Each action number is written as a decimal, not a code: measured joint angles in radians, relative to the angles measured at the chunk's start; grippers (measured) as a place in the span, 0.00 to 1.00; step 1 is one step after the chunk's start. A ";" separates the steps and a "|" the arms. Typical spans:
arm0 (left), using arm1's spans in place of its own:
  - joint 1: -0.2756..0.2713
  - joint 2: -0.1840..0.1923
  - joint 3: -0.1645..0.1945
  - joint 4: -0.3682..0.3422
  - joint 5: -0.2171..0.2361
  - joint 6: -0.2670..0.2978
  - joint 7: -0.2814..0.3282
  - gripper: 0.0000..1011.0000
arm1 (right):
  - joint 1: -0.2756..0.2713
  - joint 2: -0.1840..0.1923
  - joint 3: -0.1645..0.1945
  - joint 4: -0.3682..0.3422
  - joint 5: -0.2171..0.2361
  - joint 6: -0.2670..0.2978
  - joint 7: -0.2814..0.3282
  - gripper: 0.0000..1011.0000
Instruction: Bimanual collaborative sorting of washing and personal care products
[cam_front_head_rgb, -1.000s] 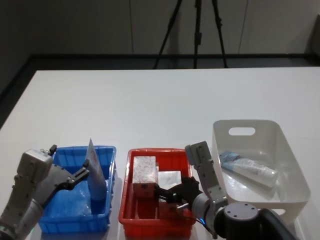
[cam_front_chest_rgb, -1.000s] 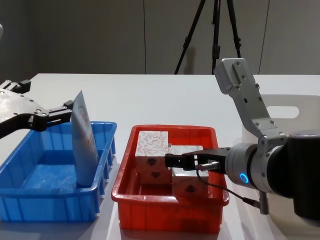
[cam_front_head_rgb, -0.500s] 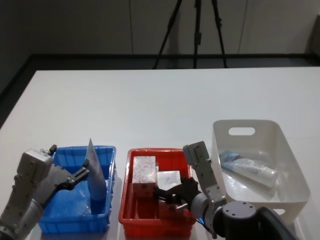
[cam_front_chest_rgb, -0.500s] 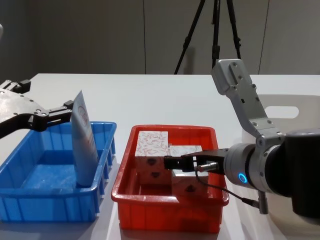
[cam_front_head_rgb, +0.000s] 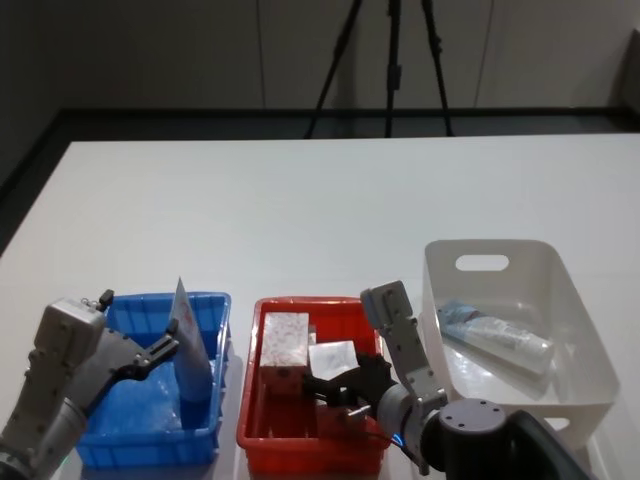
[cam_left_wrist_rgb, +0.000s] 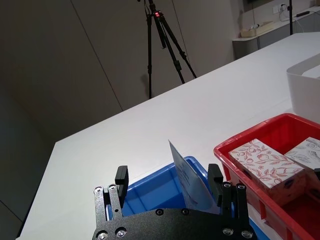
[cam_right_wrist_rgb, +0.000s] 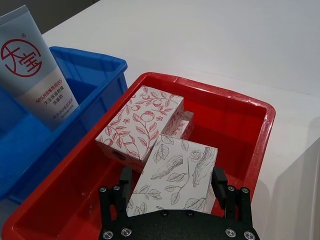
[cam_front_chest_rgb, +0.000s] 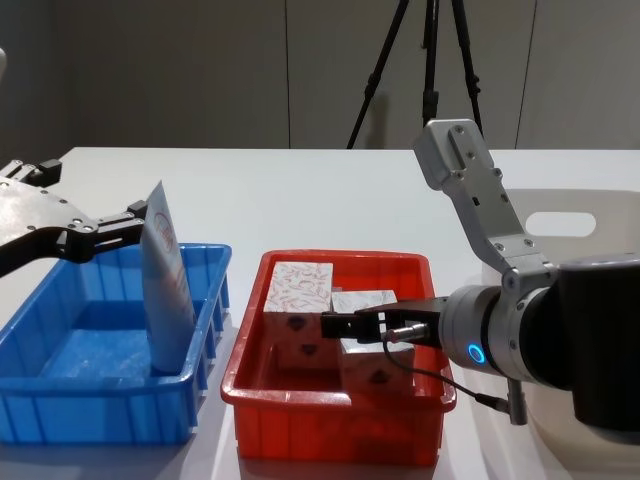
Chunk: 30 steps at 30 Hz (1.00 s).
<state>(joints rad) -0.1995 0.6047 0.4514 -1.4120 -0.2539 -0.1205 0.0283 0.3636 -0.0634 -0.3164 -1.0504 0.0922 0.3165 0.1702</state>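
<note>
Near the front left of the white surface (cam_front_head_rgb: 300, 200) sits the blue tray (cam_front_head_rgb: 130, 440). A pale-blue tube (cam_front_head_rgb: 190, 340) stands upright in it, crimped end up, at the tray's right side. The left claw (cam_left_wrist_rgb: 168, 174) reaches in over the tray from the left at the height of the tube's upper part. It is released, its two fingers spread wide. The tube stands between them, close against one finger and well clear of the other.

Just to the right, along the front edge of the surface, is the red tray (cam_front_head_rgb: 300, 455). A white box with a red pattern (cam_front_head_rgb: 284, 338) lies in its left half. Touching it on the right is a white box with a grey pattern (cam_front_head_rgb: 332, 357). The right claw (cam_right_wrist_rgb: 171, 175) comes in low over the tray's front right part and is open around the grey-patterned box, one finger at each long side.

Farther right, near the front right corner of the surface, stands the beige tub (cam_front_head_rgb: 590, 340). A second pale-blue tube (cam_front_head_rgb: 495, 335) lies flat on its floor, slanting across the tub.
</note>
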 joint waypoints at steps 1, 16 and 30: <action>0.000 0.000 0.000 0.000 0.000 0.000 0.000 0.99 | 0.001 0.000 0.000 0.002 0.000 0.000 0.000 0.99; 0.000 0.000 0.000 0.000 0.000 0.000 0.000 0.99 | 0.007 -0.004 0.005 0.005 -0.005 0.024 -0.004 0.99; 0.000 0.000 0.000 0.000 0.000 0.000 0.000 0.99 | 0.005 -0.010 0.018 0.002 -0.002 0.051 -0.008 0.99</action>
<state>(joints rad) -0.1995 0.6047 0.4514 -1.4120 -0.2539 -0.1205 0.0283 0.3691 -0.0732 -0.2981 -1.0479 0.0901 0.3672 0.1618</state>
